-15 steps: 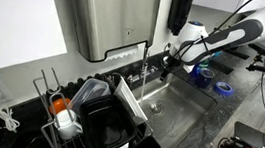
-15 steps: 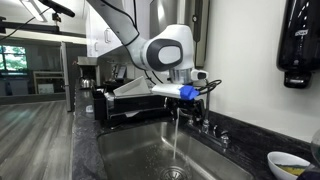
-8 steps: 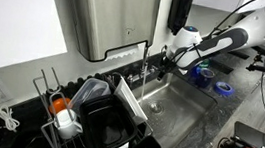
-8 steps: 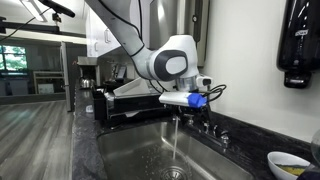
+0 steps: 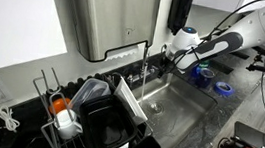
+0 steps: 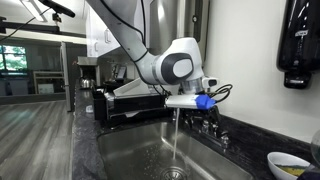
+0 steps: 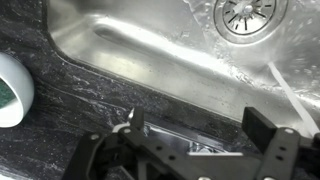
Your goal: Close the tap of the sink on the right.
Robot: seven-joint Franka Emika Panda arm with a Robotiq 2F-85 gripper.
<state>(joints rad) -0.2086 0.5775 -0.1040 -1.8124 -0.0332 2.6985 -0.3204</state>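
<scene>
The sink has a chrome tap at its back edge, and water runs from the spout into the basin. In an exterior view the stream falls beside the tap handles. My gripper hovers at the back of the sink just above the tap fittings, and it also shows in an exterior view. In the wrist view its jaws are open, with a chrome tap part between the fingers. The drain lies beyond.
A dish rack with black ware stands beside the sink. A blue tape roll and a blue container lie on the dark counter. A white bowl with a green sponge sits near the sink rim. A soap dispenser hangs on the wall.
My gripper has moved toward the wall behind the sink and slightly lower, over the tap handles. Water still runs.
</scene>
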